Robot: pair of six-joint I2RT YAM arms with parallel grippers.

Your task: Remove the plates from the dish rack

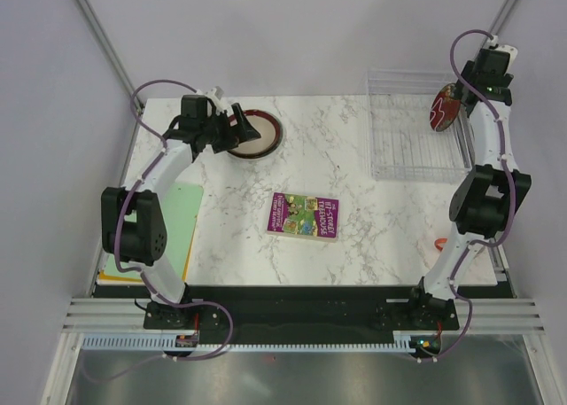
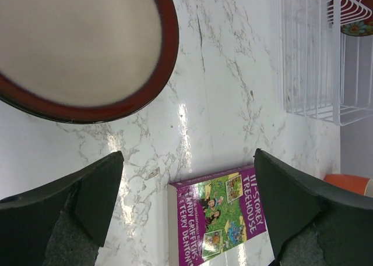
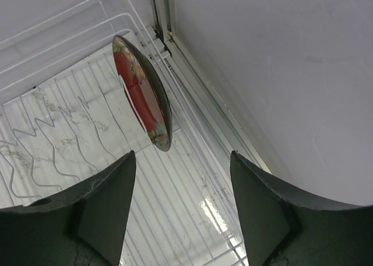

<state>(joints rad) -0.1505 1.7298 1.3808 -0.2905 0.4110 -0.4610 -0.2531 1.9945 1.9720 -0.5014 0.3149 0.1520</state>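
Observation:
A dark brown plate with a cream centre lies flat on the table at the back left; it also shows in the left wrist view. My left gripper is open and empty just left of and above it. A red plate with floral pattern and dark back stands on edge in the clear dish rack at the back right. My right gripper is open and empty above the rack, close beside that plate, not touching it. A third plate is not in view.
A purple book lies mid-table, also in the left wrist view. Green and yellow sheets lie at the left edge. A small orange cup sits near the right arm. The enclosure wall runs close beside the rack.

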